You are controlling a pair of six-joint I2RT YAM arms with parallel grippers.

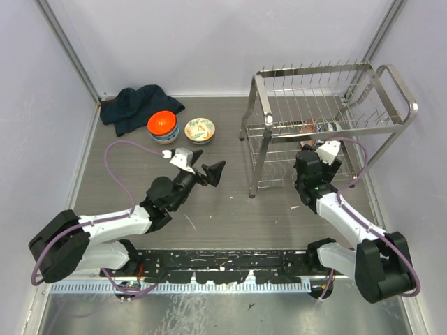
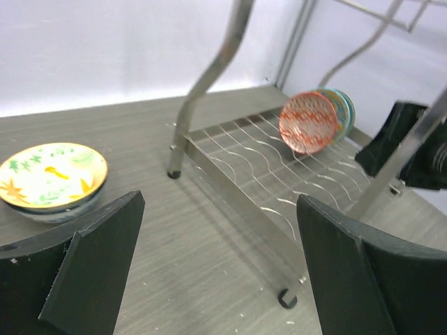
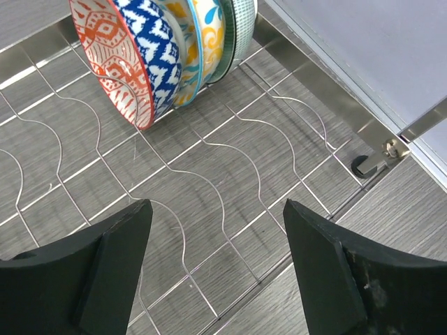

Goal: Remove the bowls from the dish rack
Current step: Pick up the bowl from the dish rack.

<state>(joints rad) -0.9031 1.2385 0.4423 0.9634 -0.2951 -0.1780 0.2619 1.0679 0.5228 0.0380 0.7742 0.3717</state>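
The dish rack (image 1: 314,70) stands at the right of the table. On its lower wire shelf (image 3: 307,66) three bowls (image 3: 143,59) stand on edge, packed together: a red-orange patterned one with a blue and white outside in front, a yellow and blue one, then a green one. My right gripper (image 3: 216,204) is open over the shelf just short of them, with nothing between its fingers. From the left wrist view the same bowls (image 2: 311,120) show beyond the rack's leg (image 2: 209,77). My left gripper (image 2: 220,199) hangs open and empty over the table left of the rack.
An orange bowl (image 1: 163,125) and a floral bowl (image 1: 200,130) sit on the table at the back left. A dark cloth (image 1: 136,105) lies bunched in the far left corner. Walls close in the table on three sides.
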